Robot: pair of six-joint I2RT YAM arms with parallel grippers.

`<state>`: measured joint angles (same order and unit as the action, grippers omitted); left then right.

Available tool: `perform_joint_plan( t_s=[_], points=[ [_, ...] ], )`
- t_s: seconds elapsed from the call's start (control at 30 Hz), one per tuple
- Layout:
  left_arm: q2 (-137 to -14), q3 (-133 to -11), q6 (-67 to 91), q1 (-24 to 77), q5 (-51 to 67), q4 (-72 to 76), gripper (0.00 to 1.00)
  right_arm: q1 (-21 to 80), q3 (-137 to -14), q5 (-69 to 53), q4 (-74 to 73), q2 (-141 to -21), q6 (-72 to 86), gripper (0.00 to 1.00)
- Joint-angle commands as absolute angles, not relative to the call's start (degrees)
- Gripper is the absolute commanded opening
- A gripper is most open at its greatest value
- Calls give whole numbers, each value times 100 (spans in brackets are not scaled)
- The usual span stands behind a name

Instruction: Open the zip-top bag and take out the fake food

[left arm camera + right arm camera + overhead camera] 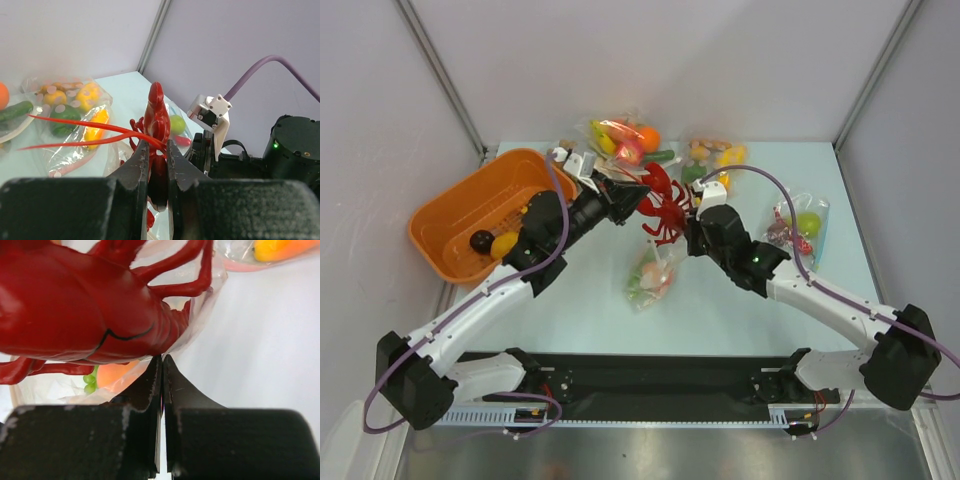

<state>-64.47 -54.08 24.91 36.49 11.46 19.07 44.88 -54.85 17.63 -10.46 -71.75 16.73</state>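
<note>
The red lobster (pixel 666 207) hangs in the air above the zip-top bag (pixel 650 278), which lies crinkled on the table with the peach (pixel 651 272) and green grapes (pixel 636 283) inside. My left gripper (pixel 642 197) is shut on the lobster's front end; in the left wrist view (pixel 156 145) the lobster (pixel 157 112) stands up between the jaws. My right gripper (pixel 692 224) is shut on the bag's upper edge. In the right wrist view (pixel 162 358) the lobster (pixel 75 305) is just above the jaws, with the bag's plastic (pixel 207 300), peach (pixel 114 373) and grapes (pixel 90 383) behind.
An orange basket (pixel 440 215) at the left holds a dark ball (pixel 480 240) and a yellow piece (pixel 504 244). Other bags lie at the back: one with an orange, banana and cucumber (pixel 625 142), one with yellow and green pieces (pixel 712 160), and a blue-edged one with a green pear (pixel 804 226).
</note>
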Motion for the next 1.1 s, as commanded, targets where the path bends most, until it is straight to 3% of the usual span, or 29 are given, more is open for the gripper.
perform_joint_plan(
  t_s=[0.0, 0.2, 0.23, 0.53, 0.7, 1.07],
  points=[
    [-6179, -5484, 2690, 3762, 1100, 2093, 0, 4255, -5502, 1934, -800, -7041, 1705, 0],
    [-5985, -5537, 2619, 3753, 1037, 1951, 0, 3964, -5502, 1767, -844, -6338, 1608, 36],
    [-5977, -5555, 2602, 3753, 1020, 1890, 0, 3886, -5485, 1706, -835, -6241, 1652, 38],
    [-5644, -5625, 2514, 3569, 949, 1644, 0, 3297, -5047, 538, -712, -5704, 1897, 47],
    [-5485, -5766, 2303, 3340, 940, 1109, 0, 2550, -4255, -957, 271, -5765, 2399, 50],
    [-5098, -5546, 2268, 2707, 1090, 730, 0, 2662, -3595, -2819, 1765, -6520, 2584, 61]
  ],
)
